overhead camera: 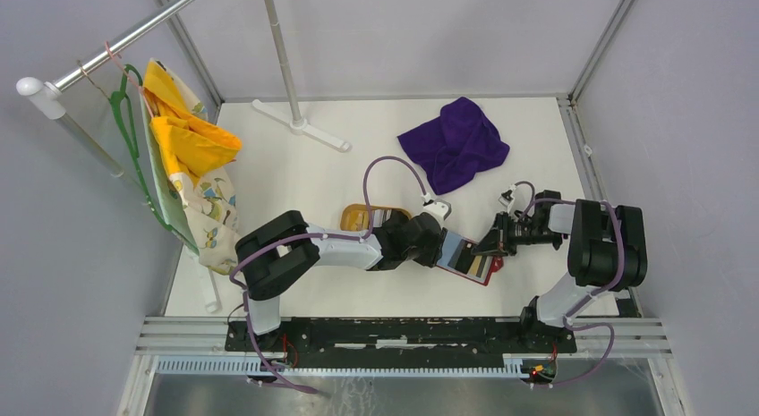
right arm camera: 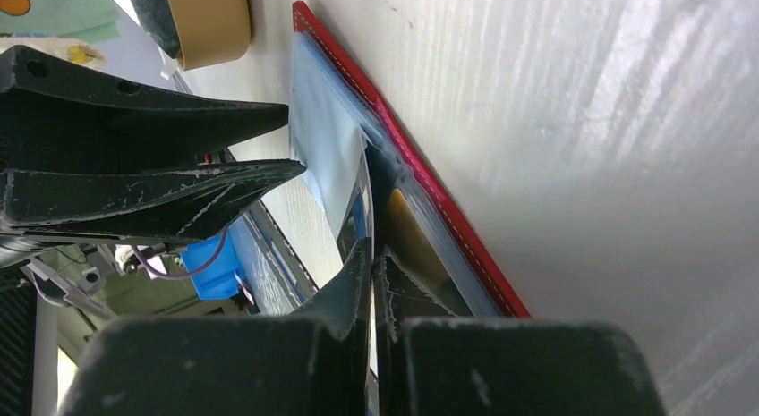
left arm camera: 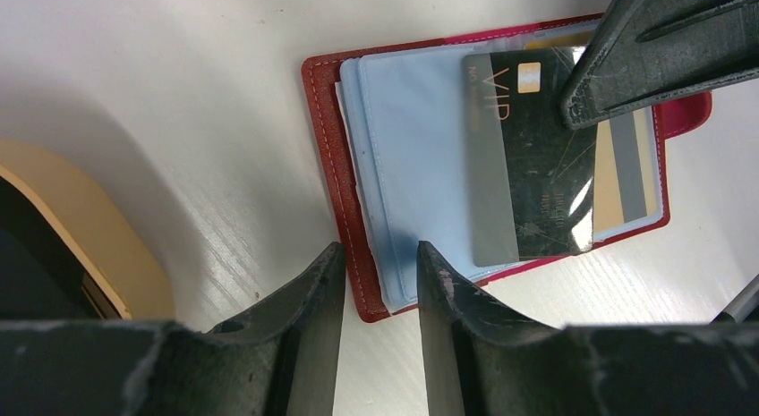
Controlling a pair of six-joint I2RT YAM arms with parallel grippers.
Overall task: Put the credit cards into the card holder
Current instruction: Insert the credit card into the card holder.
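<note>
Work surface: a white table (overhead camera: pixel 376 130), matt and faintly grained, enclosed by pale grey wall panels (overhead camera: pixel 698 94) on three sides.

Left gripper (left arm camera: pixel 380 250): fingers partly spread. The tips straddle the stitched edge of the red card holder (left arm camera: pixel 327 121), one over bare table and the other over the pale blue sleeves (left arm camera: pixel 412 139). Whether the tips bear down on it I cannot tell.

The card holder lies open and flat on the table, directly ahead of the left gripper and between the two grippers.

Right gripper (right arm camera: pixel 371 246): fingers pressed together, pinching the black credit card (left arm camera: pixel 524 192) by one edge. The card lies over the blue sleeves on the far half of the holder from the left gripper. A gold-coloured card (left arm camera: pixel 618 179) with a grey stripe sits beneath it in a sleeve.

Behind the left gripper, just beside its wrist, is a tan wooden tray (overhead camera: pixel 358 217). A crumpled purple cloth (overhead camera: pixel 455 146) lies well beyond both grippers. Farther to the left gripper's side, a metal rail (overhead camera: pixel 134 31) carries a green hanger (overhead camera: pixel 130 121) and a yellow garment (overhead camera: pixel 183 134). A white stand foot (overhead camera: pixel 300 125) rests on the table.
</note>
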